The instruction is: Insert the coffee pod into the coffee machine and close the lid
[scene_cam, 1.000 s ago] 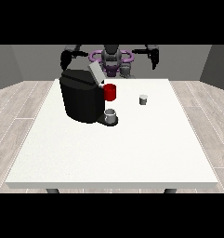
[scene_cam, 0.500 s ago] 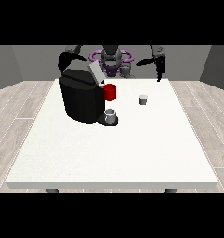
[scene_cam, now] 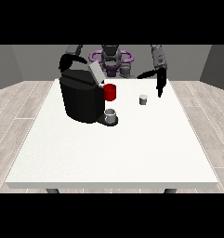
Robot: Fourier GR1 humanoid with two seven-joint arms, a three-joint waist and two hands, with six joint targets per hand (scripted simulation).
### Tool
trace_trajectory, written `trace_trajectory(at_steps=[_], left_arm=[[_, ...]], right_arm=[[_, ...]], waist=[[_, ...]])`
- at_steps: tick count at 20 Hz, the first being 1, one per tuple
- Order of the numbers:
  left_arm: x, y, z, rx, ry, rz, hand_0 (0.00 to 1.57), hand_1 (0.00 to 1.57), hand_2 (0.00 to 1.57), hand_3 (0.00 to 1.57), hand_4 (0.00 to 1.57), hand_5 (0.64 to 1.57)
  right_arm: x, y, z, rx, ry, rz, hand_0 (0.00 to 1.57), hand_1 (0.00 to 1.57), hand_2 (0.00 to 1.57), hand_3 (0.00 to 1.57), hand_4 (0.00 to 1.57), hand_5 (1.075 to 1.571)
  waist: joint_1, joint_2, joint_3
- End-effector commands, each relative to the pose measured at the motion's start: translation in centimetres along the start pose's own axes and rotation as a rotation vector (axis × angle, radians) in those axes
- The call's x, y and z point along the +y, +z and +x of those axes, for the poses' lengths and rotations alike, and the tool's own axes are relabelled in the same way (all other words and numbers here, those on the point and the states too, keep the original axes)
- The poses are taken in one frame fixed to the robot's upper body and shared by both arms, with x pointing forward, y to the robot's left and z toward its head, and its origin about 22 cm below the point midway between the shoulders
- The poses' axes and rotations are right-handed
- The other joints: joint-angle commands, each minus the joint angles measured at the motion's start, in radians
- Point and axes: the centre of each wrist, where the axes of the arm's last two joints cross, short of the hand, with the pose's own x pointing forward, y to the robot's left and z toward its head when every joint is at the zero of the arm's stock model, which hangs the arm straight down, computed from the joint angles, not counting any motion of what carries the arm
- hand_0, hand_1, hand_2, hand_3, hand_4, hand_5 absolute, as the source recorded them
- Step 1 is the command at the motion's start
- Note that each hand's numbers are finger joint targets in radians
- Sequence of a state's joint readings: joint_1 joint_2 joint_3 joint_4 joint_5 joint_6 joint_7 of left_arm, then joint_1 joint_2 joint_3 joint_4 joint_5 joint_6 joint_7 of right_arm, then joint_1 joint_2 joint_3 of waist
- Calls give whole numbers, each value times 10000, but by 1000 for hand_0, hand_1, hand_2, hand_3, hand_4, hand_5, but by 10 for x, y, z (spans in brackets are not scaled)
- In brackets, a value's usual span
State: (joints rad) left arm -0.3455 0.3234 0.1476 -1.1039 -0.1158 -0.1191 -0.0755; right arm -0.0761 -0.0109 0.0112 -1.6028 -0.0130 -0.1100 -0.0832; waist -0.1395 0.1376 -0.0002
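A small grey coffee pod [scene_cam: 143, 99] is sitting upright on the white table [scene_cam: 113, 148], its short axis running straight up and its top facing the ceiling, well apart from the black coffee machine [scene_cam: 82, 98] at the view's left. The machine's lid [scene_cam: 95, 73] is standing raised and tilted, with a red part [scene_cam: 110, 92] at its front and a grey cup [scene_cam: 111, 115] resting on its tray.

The hand at the view's right [scene_cam: 161, 82] is hanging just beside the pod, fingers straight and pointing down, holding nothing. The hand at the view's left [scene_cam: 64, 62] is hovering behind the machine's top; whether its fingers are curled cannot be told.

With 2 steps not yet done, the risks look plain. The pod is small and light, so a descent that lands off-centre would probably knock it over or nudge it toward the table's far edge. Carried tilted, it would likely jam at the machine's opening, and the raised lid is leaving little room for the arm to pass.
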Motion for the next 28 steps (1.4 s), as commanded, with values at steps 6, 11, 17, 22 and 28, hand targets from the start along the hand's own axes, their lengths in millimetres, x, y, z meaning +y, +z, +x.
trace_trajectory(at_steps=[6,11,17,22,28], left_arm=[[3,-28,9,212,-1193,-232,0,0,0,0,0,1571],[-38,-23,-16,562,-2080,-862,0,0,459,0,0,1571],[-33,-36,-10,1644,-2734,-808,807,807,847,501,0,1571],[-23,-20,-39,1668,-3765,-1222,580,580,719,472,0,1571],[-25,-29,-29,1120,-4950,-1051,645,645,788,527,0,1571]], right_arm=[[-12,-25,-6,-168,247,-298,0,0,0,0,397,1571],[7,-29,-3,813,384,-332,0,0,0,0,389,1571],[0,-31,-19,1360,629,-376,0,0,0,0,424,1571],[1,-25,-22,1211,738,-412,0,0,0,0,427,1571],[2,-22,-32,1654,770,-361,0,0,0,0,453,1571]], waist=[[110,894,2],[235,352,-2],[189,120,0],[212,14,0],[243,-61,1]])
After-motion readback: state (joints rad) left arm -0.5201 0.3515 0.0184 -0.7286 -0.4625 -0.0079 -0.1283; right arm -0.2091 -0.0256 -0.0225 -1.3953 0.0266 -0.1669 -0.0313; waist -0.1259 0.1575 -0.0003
